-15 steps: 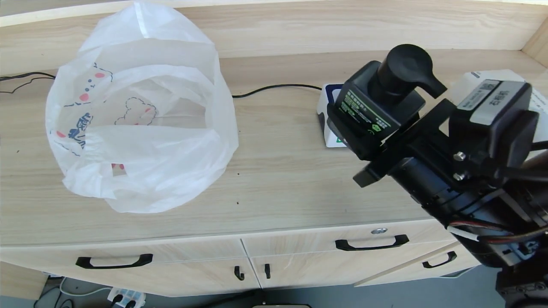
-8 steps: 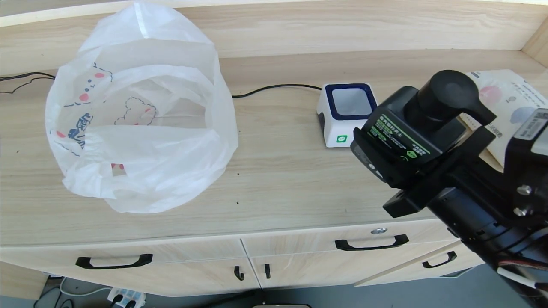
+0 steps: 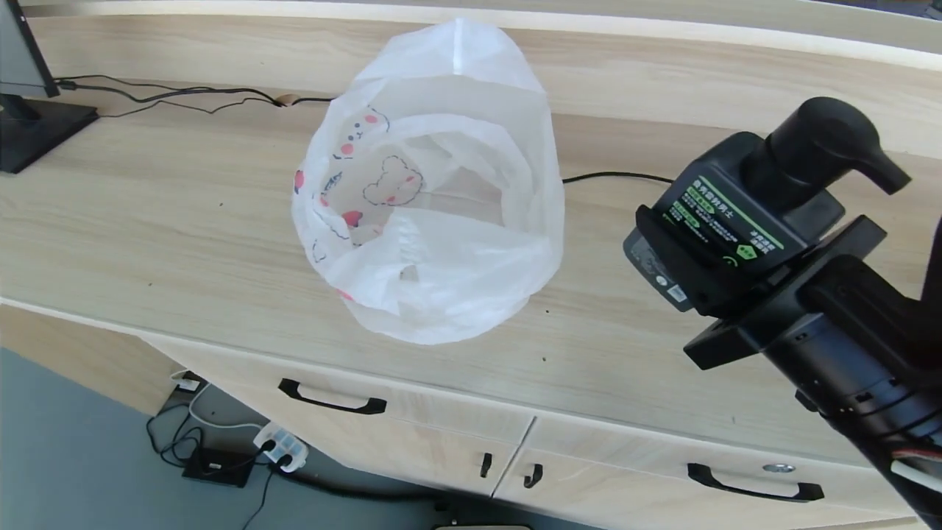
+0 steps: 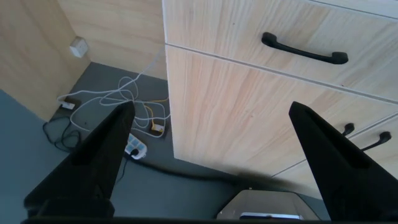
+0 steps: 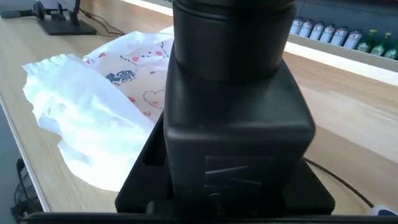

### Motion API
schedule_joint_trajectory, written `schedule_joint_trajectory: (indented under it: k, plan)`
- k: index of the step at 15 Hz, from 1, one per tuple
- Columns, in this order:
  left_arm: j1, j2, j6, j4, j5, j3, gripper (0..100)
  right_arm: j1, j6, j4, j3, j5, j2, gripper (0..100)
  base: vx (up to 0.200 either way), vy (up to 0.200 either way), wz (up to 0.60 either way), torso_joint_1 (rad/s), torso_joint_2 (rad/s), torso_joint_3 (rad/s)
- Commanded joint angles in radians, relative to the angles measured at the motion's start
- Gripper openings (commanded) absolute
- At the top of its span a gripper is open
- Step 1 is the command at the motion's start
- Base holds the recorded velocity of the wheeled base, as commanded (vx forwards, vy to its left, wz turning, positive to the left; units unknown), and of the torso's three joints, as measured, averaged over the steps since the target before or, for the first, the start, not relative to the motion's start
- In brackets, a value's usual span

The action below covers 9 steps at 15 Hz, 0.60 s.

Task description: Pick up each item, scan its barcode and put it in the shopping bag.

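A black pump bottle (image 3: 736, 221) with a green-printed label hangs tilted above the counter's right part, with my right gripper (image 3: 743, 291) shut on its body. In the right wrist view the bottle (image 5: 233, 118) stands between the jaws of the right gripper (image 5: 224, 202). The white shopping bag (image 3: 434, 221) with cartoon prints stands open on the counter, a short way to the left of the bottle; the bag (image 5: 93, 124) lies beyond it from the wrist. My left gripper (image 4: 211, 168) is open and hangs low in front of the drawers.
The wooden counter (image 3: 169, 221) has a raised back ledge. A monitor foot (image 3: 29, 125) and cables (image 3: 169, 96) sit at the far left. Another black cable (image 3: 618, 177) runs behind the bag. Drawers with black handles (image 3: 331, 401) lie below, and a power strip (image 3: 280, 445) lies on the floor.
The head camera has turned left, so the pouch has left the picture, while the scanner is hidden behind the bottle and my right gripper. My right gripper has carried the bottle from above the scanner toward the bag.
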State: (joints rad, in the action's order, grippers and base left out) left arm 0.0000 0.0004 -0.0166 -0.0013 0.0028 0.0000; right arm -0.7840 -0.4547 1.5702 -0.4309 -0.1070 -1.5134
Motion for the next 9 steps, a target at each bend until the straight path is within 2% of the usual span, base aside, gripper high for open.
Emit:
schedule_joint_trajectory:
  k: [1, 3, 5, 7, 9]
  plan:
    - [0.0, 0.0, 0.0, 0.0, 0.0, 0.0, 100, -0.012, 0.021, 0.001, -0.011, -0.048, 0.002, 0, 0.0, 0.0, 0.0, 0.124, -0.22, -0.115]
    - [0.0, 0.0, 0.0, 0.0, 0.0, 0.0, 100, -0.043, 0.125, 0.001, -0.081, -0.146, 0.002, 0, 0.0, 0.0, 0.0, 0.057, -0.09, -0.052]
    - [0.0, 0.0, 0.0, 0.0, 0.0, 0.0, 100, -0.04, 0.24, -0.029, -0.161, -0.16, -0.002, 0, 0.0, 0.0, 0.0, 0.0, 0.0, 0.0]
    - [0.0, 0.0, 0.0, 0.0, 0.0, 0.0, 100, -0.038, 0.35, -0.193, -0.252, -0.154, -0.004, 0, 0.0, 0.0, 0.0, 0.0, 0.0, 0.0]
    - [0.0, 0.0, 0.0, 0.0, 0.0, 0.0, 100, -0.038, 0.439, -0.295, -0.365, -0.149, -0.047, 0, 0.0, 0.0, 0.0, 0.0, 0.0, 0.0]
